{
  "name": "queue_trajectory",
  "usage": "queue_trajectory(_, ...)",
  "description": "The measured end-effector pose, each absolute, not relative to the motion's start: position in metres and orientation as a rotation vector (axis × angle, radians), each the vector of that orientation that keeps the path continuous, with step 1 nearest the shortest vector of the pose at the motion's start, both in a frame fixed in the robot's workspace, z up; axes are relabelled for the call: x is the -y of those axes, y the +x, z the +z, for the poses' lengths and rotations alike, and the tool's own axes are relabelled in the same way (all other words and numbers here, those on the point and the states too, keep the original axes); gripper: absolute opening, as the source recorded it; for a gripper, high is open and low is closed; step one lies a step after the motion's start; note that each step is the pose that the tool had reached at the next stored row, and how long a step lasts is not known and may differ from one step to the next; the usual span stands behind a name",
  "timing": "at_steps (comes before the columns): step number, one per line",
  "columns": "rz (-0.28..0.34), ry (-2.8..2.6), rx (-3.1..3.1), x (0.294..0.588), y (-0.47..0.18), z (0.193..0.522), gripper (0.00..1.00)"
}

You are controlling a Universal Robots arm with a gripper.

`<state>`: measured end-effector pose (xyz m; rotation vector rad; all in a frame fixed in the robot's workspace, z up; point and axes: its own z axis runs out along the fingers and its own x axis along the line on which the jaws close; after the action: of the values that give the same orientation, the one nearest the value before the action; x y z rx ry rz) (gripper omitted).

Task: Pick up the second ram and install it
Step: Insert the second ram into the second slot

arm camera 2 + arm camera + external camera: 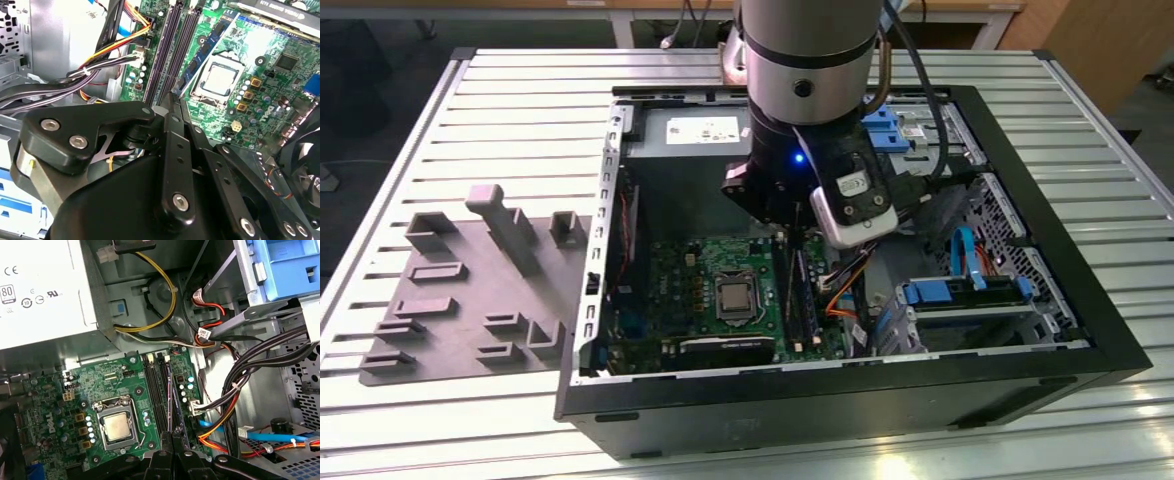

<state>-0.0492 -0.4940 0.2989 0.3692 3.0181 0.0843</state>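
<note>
- Grey tray point(467, 300): moulded holders on the slatted table. It sits well to the exterior view's left of the processor socket point(735, 298), outside the computer case point(854, 400).
- Power-supply box point(687, 130): grey, inside the case, beyond the processor socket toward the far wall.
- Motherboard point(674, 290): green, flat on the case floor. It carries the processor socket, whose metal lid is bare.
- Slots point(156, 390): long, black and parallel, just beside the processor socket on the exterior view's right.
- Second ram point(170, 390):
  - Look: a thin, dark blue-green stick; the second wrist view shows its face with a row of black chips point(207, 45).
  - Place: it stands on edge, running lengthwise along the slots, close beside the processor socket. Whether it is seated in a slot or just above one cannot be told.
  - Handling, judged: light and stiff, likely to crack if flexed, with smooth faces that could slip.
  - Hold, judged: best taken across the bare board margins near the upper edge, clear of the chips and the contact edge, and kept square to the slot.
- Gripper point(172, 437): black fingers drawn together and pinching the second ram, with the arm upright above the slots.
- Cables point(847, 280): an orange, yellow and black bundle, farther right of the processor socket than the slots.
- Drive bay point(961, 290): blue brackets, well to the right of the processor socket, against the case's side wall.
</note>
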Motion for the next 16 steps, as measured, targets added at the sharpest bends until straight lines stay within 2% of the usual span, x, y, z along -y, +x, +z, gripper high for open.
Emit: queue_trajectory(16, 0.084, 0.369, -3.018, 0.4940, -0.0492, 0.2948, 0.12)
